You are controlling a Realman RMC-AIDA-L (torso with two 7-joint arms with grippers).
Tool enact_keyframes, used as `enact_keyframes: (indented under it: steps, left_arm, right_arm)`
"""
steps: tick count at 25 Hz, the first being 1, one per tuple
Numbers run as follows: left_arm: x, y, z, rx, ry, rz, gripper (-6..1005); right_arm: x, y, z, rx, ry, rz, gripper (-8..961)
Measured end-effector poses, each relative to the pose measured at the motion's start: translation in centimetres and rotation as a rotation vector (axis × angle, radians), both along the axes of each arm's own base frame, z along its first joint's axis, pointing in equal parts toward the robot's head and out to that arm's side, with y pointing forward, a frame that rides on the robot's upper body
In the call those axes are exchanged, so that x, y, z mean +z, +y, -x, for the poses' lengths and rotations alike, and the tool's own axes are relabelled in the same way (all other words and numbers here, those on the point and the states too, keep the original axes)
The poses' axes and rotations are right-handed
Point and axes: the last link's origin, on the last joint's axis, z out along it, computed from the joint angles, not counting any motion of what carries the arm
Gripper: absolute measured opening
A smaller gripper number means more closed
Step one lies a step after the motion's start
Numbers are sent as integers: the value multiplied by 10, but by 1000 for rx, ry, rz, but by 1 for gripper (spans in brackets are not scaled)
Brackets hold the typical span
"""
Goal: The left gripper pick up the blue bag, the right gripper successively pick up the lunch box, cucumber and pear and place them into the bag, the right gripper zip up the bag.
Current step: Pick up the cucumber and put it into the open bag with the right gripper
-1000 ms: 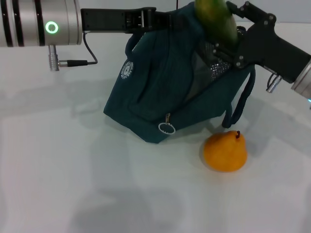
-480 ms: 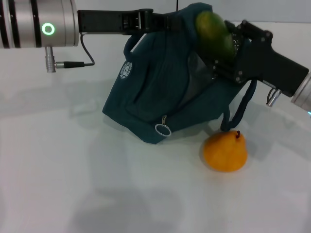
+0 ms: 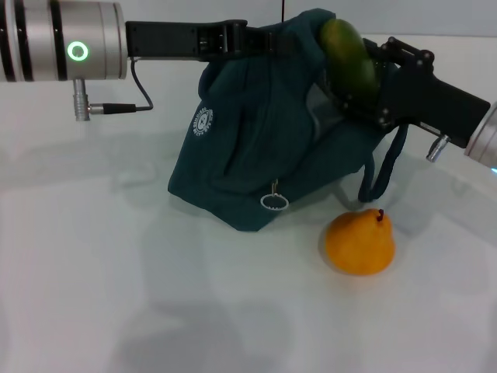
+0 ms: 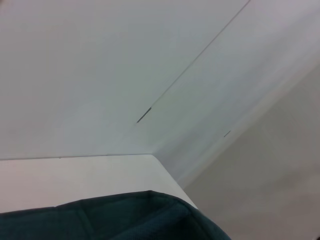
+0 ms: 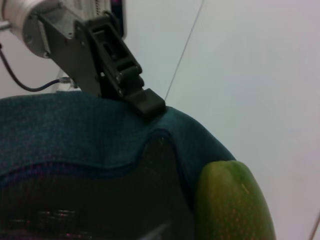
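Fingers of left gripper pinching blue bag rim, keeping mouth open; right gripper clamping cucumber, lowering inside.

On the white counter, the round orange pear lies right-front of the teal fabric bag, green cucumber at its mouth.
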Motion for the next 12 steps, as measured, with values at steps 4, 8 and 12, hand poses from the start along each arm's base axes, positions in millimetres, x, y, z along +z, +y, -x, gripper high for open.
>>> enact_keyframes:
  steps: [4,8,12]
  left_arm:
    - [0,0,-1,-4,0,-1,67]
    - [0,2,-3,-9,1,-5,67]
    - [1,2,-3,-10,3,-9,67]
  right_arm:
    - [-6,-4,6,20,-3,72,641]
    - [-12,-11,14,45,24,187,641]
    - [-11,-21,21,90,49,276,641]
